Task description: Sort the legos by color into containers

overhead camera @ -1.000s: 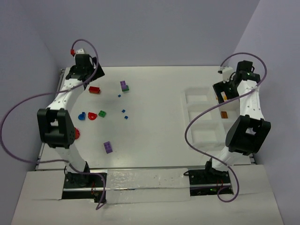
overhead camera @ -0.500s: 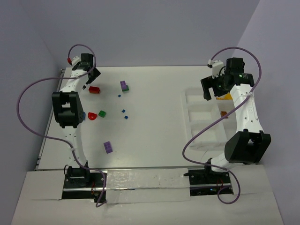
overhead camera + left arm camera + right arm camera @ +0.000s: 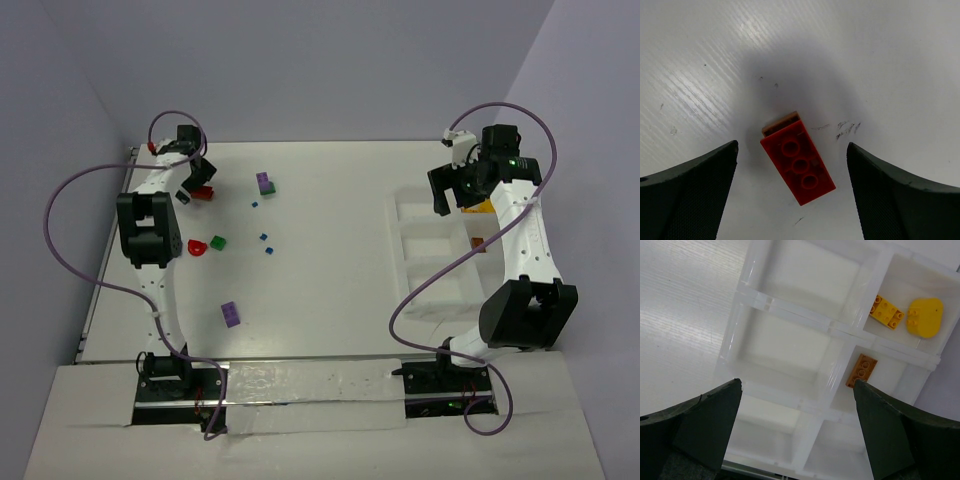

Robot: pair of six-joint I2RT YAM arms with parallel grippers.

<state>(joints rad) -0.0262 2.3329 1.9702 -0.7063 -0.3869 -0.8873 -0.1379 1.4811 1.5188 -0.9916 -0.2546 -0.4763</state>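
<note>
**me:** Since a second ago, left claw (image 3: 194, 186) has come down from the far-left corner onto the red rectangular plastic brick (image 3: 204, 192). The right claw (image 3: 450, 196) swung off the tray's right column to its far end.

**dev:** Left state?

**me:** Wide. The brick (image 3: 799, 167) lies flat on the white table (image 3: 880, 60) between the fingers, skewed, touching neither. I see a tan edge at its far end and can't tell what it is.

**dev:** Right?

**me:** Also wide, gripping nothing, hanging above the white plastic divided tray (image 3: 785, 315). Ahead-right of the claw, one compartment holds a yellow studded brick (image 3: 886, 312) and a yellow rounded plate (image 3: 924, 317). In the next compartment nearer, by the right finger, is an orange studded brick (image 3: 862, 371).

**dev:** Loose pieces?

**me:** A green brick (image 3: 217, 242) and a purple brick (image 3: 231, 314) lie base-side of the left claw, well apart from it.
</note>
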